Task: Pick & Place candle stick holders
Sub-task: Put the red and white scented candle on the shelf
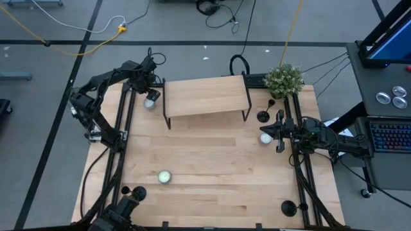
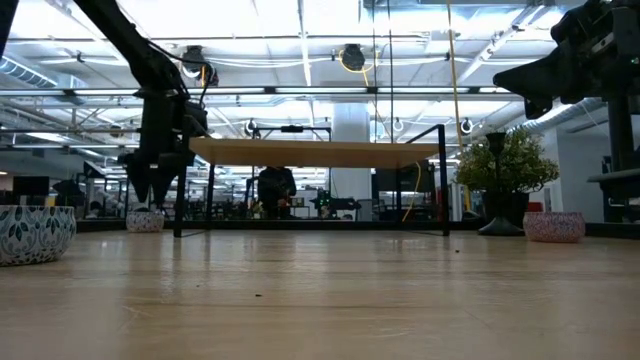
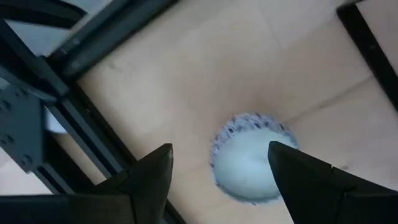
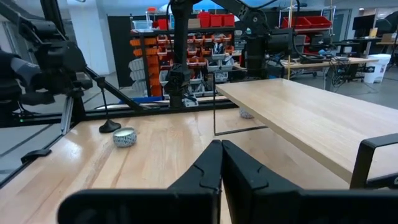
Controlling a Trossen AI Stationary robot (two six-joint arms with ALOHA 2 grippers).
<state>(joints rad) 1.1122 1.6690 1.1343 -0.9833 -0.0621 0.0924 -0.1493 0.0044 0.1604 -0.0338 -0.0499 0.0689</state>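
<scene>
Matte-black candle stick holders (image 1: 263, 116), disc base with thin stem: one just beyond right gripper (image 1: 277, 131), fingers pressed together, empty. Left gripper (image 1: 151, 96) spread wide above tealight (image 3: 250, 158).

Candle stick holders: three on the table in the high view — one near the plant (image 1: 263, 116), one at the front left corner (image 1: 139, 192), one at the front right corner (image 1: 289, 207).
Tealights: three — one by the riser's left leg (image 1: 150, 102), one on the right side (image 1: 265, 138), one on the front left part of the table (image 1: 164, 176).
Wooden risers with black legs: one (image 1: 205, 96).
Potted plants: one (image 1: 284, 79).
Robot arms: two, each with one gripper — left gripper (image 1: 153, 94), right gripper (image 1: 279, 131).
Tables: one (image 1: 212, 186).
</scene>
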